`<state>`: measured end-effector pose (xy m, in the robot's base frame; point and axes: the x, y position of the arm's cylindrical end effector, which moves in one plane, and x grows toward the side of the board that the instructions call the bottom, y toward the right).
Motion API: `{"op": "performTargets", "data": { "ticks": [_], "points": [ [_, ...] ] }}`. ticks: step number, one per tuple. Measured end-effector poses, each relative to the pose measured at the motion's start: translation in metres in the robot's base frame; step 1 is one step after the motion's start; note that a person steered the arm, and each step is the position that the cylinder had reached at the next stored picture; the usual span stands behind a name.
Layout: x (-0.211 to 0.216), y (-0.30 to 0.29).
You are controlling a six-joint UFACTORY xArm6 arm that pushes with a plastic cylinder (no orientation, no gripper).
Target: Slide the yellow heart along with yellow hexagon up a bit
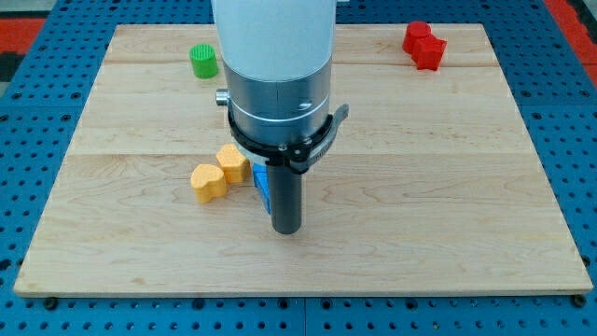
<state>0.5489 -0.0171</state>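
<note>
A yellow heart (208, 182) lies left of the board's middle. A yellow hexagon (233, 162) touches it on its upper right. My tip (285, 228) rests on the board below and to the right of both yellow blocks, a short gap away from them. A blue block (261, 183) sits just left of the rod, partly hidden behind it; its shape cannot be made out.
A green round block (203, 61) stands near the view's top left. A red block (424, 44) sits near the top right corner. The arm's white and grey body (278, 75) hides the board's upper middle. The wooden board (448, 187) lies on a blue pegboard.
</note>
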Motion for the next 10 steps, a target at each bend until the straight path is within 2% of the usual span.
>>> {"op": "performTargets", "data": {
  "ticks": [1,3,4,6,9,10],
  "points": [
    [0.012,0.005],
    [0.066,0.048],
    [0.066,0.049],
    [0.070,0.108],
    [0.070,0.145],
    [0.070,0.106]
  ]
}}
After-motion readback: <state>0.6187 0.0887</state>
